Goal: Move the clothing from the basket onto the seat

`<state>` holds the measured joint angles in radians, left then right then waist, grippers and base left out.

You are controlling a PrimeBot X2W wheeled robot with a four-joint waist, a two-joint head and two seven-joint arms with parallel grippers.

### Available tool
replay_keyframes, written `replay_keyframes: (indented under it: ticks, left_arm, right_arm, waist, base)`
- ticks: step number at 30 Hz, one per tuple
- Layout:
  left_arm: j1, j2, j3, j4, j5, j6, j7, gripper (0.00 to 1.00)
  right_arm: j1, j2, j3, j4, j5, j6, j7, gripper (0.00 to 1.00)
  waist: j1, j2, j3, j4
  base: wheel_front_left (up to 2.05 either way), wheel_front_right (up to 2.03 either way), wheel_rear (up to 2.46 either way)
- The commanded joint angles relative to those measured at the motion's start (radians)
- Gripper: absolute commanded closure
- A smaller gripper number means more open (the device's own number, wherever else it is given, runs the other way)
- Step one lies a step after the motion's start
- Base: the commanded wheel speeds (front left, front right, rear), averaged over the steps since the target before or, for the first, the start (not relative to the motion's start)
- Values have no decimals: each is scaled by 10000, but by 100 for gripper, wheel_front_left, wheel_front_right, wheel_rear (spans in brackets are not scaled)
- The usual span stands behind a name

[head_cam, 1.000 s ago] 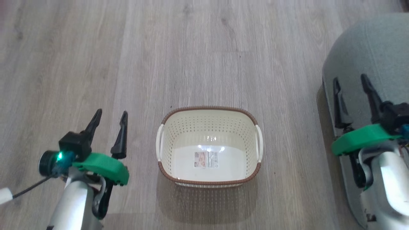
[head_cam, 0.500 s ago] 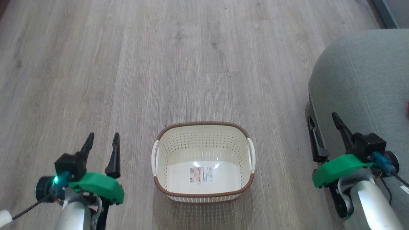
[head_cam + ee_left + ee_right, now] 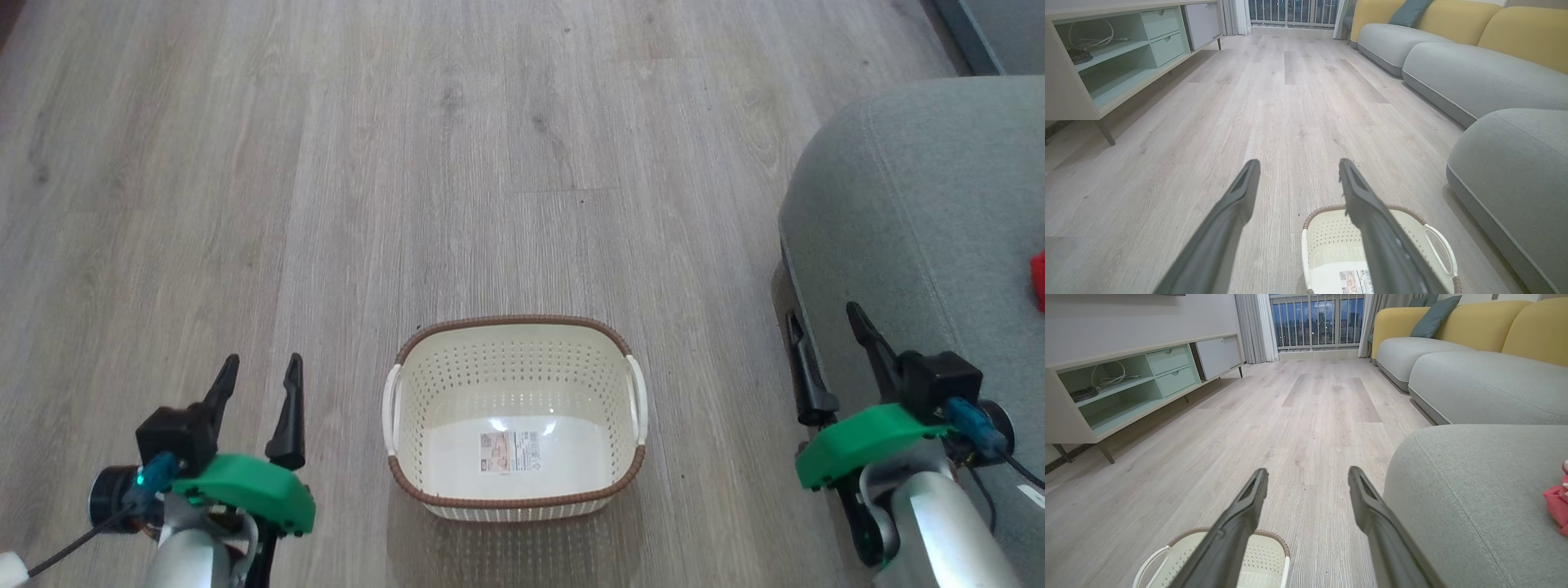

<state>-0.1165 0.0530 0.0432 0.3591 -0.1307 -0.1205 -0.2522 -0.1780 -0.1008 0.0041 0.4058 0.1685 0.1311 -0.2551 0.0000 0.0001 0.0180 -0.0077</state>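
Observation:
The cream basket (image 3: 514, 498) with its brown rim stands on the wood floor, holding nothing but a label sticker (image 3: 507, 451) on its base. A patch of red clothing (image 3: 1038, 280) lies on the grey-green seat (image 3: 914, 212) at the right edge; in the right wrist view the clothing (image 3: 1558, 502) rests on the seat (image 3: 1474, 498). My left gripper (image 3: 259, 368) hangs open to the left of the basket. My right gripper (image 3: 824, 322) hangs open at the seat's near edge, holding nothing. The basket (image 3: 1327, 249) sits low in the left wrist view, partly behind a finger.
A long grey sofa with yellow backs (image 3: 1474, 375) runs along the right. A low pale-green cabinet (image 3: 1126, 388) with open shelves and drawers lines the left wall. Wood floor (image 3: 408, 163) stretches ahead between them, toward a balcony railing (image 3: 1316, 322).
The head camera has tilted, shifting the basket and both grippers lower in view and revealing more of the seat with red clothing. Both grippers remain open.

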Motion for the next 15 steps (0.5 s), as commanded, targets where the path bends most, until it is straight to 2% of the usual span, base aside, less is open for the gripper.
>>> replay_keyframes:
  ticks: [1,5,6,9,15]
  left_arm:
    - [-261,46,382,-276,71,-26,-95,0]
    - [-250,31,366,-294,96,-58,-95,0]
    - [0,-23,6,6,2,-12,-2,100]
    - [150,-40,-56,425,-6,2,57,100]
    - [71,-40,68,438,-675,-3,305,100]
  right_arm:
    - [-213,19,174,-264,-29,-4,-66,0]
    - [-260,48,192,-248,-38,-4,-66,0]
    - [-1,19,2,29,-2,0,0,100]
    - [181,40,41,455,3,0,13,100]
    - [159,62,-71,410,670,0,236,100]
  waist:
    - [0,-1,3,-2]
    - [0,-1,10,-22]
    - [0,-1,11,-24]
    - [0,-1,12,-25]
    - [0,-1,3,-21]
  base:
    - [0,0,0]
    - [0,0,0]
    - [0,0,0]
    - [0,0,0]
    - [0,0,0]
